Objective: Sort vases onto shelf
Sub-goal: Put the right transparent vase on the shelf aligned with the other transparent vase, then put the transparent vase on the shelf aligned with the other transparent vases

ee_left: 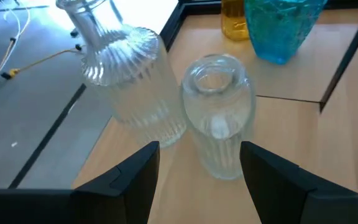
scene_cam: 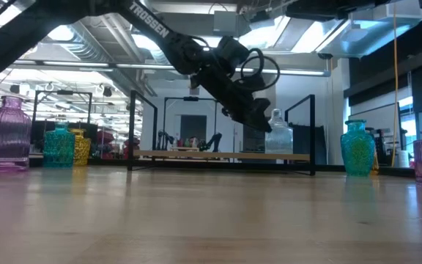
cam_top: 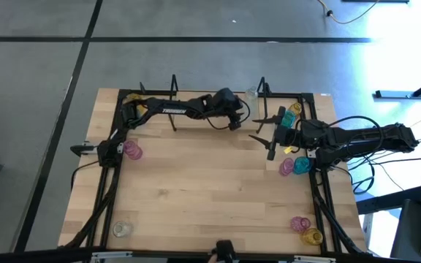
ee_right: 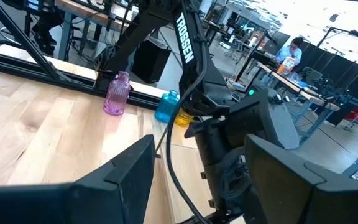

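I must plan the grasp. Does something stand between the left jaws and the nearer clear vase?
Nothing visible does. The left gripper has its jaws open on either side of the nearer clear vase, with gaps showing. A second clear vase stands close beside it, not in between.

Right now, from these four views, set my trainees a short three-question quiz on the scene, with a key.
1. True or false: the left tool is shut on a teal vase.
2. Multiple choice: what colour are the two vases closest to the left tool? A clear, B teal, C yellow.
3. Short answer: in the high view, which vases stand at the table's bottom right corner?

Key
1. False: the tool is open, with a clear vase standing just ahead between its fingers.
2. A.
3. A pink vase and a yellow vase, side by side.
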### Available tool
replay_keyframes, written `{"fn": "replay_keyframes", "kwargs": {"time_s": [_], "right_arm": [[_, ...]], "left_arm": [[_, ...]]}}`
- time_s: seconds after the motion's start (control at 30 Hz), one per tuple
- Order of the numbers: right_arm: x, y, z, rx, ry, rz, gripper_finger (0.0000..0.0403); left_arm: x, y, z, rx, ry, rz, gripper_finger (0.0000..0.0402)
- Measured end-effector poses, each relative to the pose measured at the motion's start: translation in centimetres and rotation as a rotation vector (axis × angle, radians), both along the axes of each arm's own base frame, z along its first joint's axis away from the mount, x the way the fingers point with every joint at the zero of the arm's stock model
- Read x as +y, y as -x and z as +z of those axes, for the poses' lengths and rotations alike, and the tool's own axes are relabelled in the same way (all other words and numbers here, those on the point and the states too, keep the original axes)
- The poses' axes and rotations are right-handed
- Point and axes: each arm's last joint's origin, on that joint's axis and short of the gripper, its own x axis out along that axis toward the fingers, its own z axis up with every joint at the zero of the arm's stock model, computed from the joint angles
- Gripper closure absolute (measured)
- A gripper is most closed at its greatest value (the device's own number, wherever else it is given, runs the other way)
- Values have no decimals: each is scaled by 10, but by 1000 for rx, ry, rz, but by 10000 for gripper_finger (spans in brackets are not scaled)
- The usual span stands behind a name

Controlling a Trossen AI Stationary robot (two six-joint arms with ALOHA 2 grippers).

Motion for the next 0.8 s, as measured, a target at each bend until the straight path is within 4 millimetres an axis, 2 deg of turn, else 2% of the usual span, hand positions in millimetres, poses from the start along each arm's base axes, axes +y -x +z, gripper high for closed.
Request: {"fn": "replay_keyframes", "kwargs": {"time_s": [0.27, 0.53, 0.63, 0.8], "right_arm": [[0, 0, 0, 0, 0, 0, 166], [0, 0, 0, 0, 0, 0, 166], [0, 0, -1, 10, 1, 0, 166], [0, 0, -2, 16, 0, 0, 166]], "left_arm": [[12, 2, -6, -12, -6, 24, 184], [9, 2, -3, -6, -12, 29, 184], [-1, 3, 12, -7, -20, 20, 184], [-27, 11, 50, 0, -25, -34, 184]]}}
